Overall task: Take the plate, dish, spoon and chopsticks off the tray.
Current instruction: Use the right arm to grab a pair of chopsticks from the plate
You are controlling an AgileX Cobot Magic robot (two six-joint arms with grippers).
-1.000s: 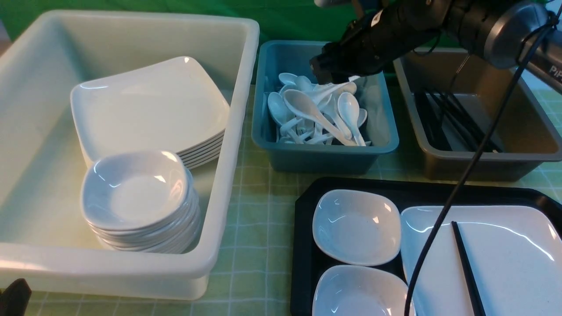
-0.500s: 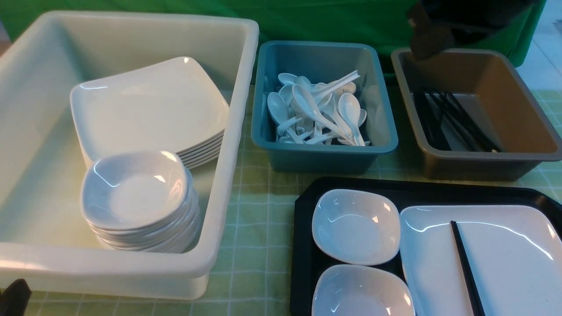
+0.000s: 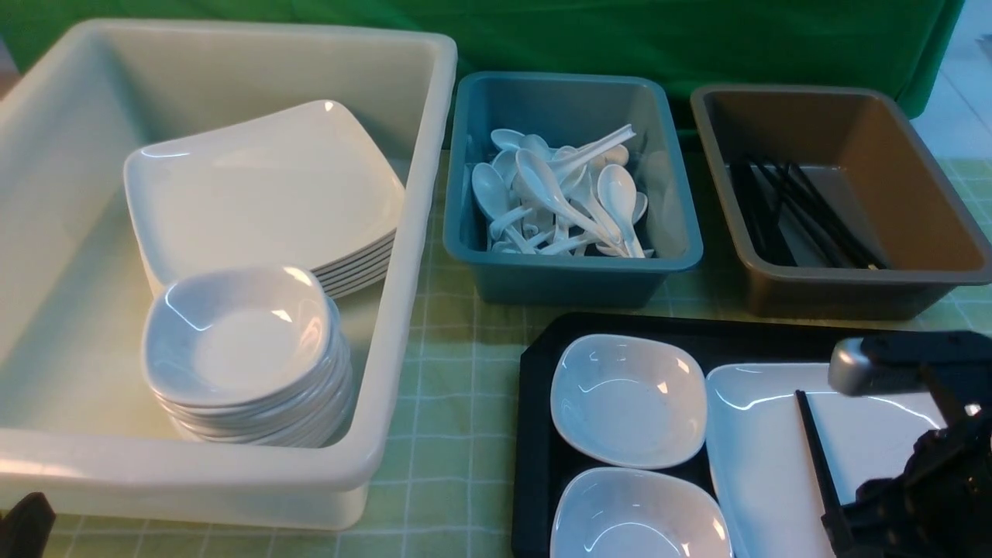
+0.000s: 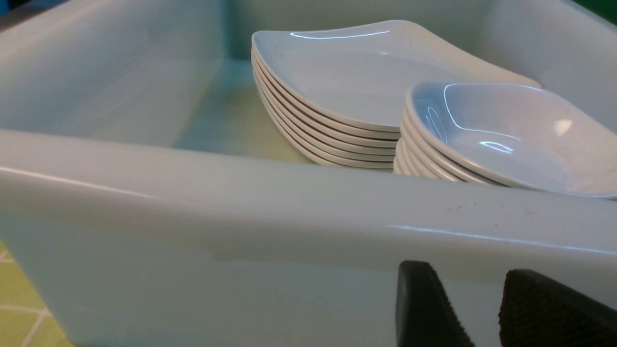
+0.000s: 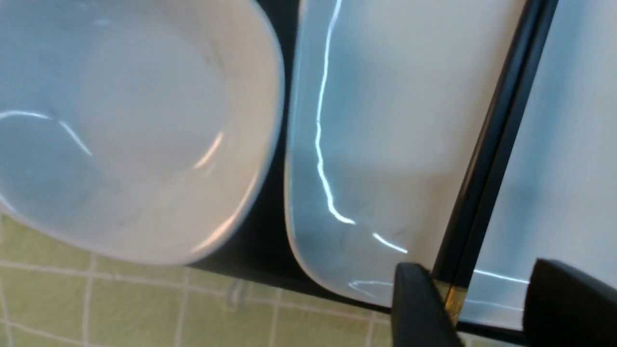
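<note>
The black tray holds two small white dishes and the big white plate. Black chopsticks lie across the plate. My right gripper hangs open low over the plate, its fingers either side of the chopsticks' gold-tipped end and not closed on them. One dish lies beside it. White spoons lie heaped in the teal tub. My left gripper is open and empty, facing the white tub's outer wall.
The white tub at the left holds a stack of plates and a stack of bowls. A teal tub and a brown tub with black chopsticks stand behind the tray.
My right arm has left the teal tub, where a spoon stayed behind, swung back past the brown tub and come down over the plate on the tray. The left arm has not moved.
</note>
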